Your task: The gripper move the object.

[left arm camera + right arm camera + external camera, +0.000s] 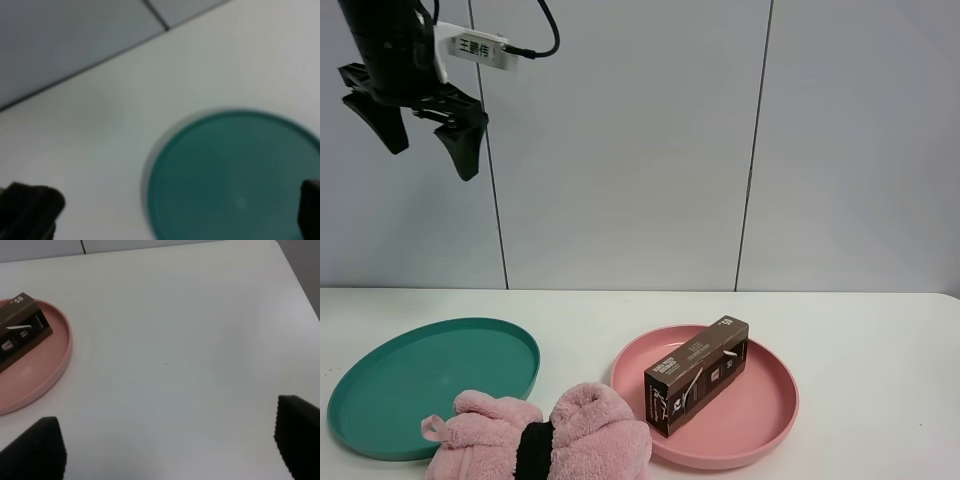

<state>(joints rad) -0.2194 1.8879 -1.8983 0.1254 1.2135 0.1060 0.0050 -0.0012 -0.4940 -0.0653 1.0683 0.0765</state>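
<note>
The dark brown box point(698, 375) lies in the pink plate point(775, 420), slanting from front left to back right. The right wrist view shows one end of it point(20, 332) on the pink plate point(55, 365). My left gripper point(430, 160) hangs high above the table's left side, open and empty, with a white tag on its arm. In the left wrist view it point(170, 215) is open above the teal plate point(235, 175). My right gripper point(165, 445) is open and empty over bare table to the right of the pink plate. It is out of the exterior view.
A teal plate point(430, 380) sits at the front left. A fluffy pink plush point(590, 430) with a black band lies at the front, overlapping the teal plate's rim and touching the pink plate. A grey panelled wall stands behind the white table point(860, 330).
</note>
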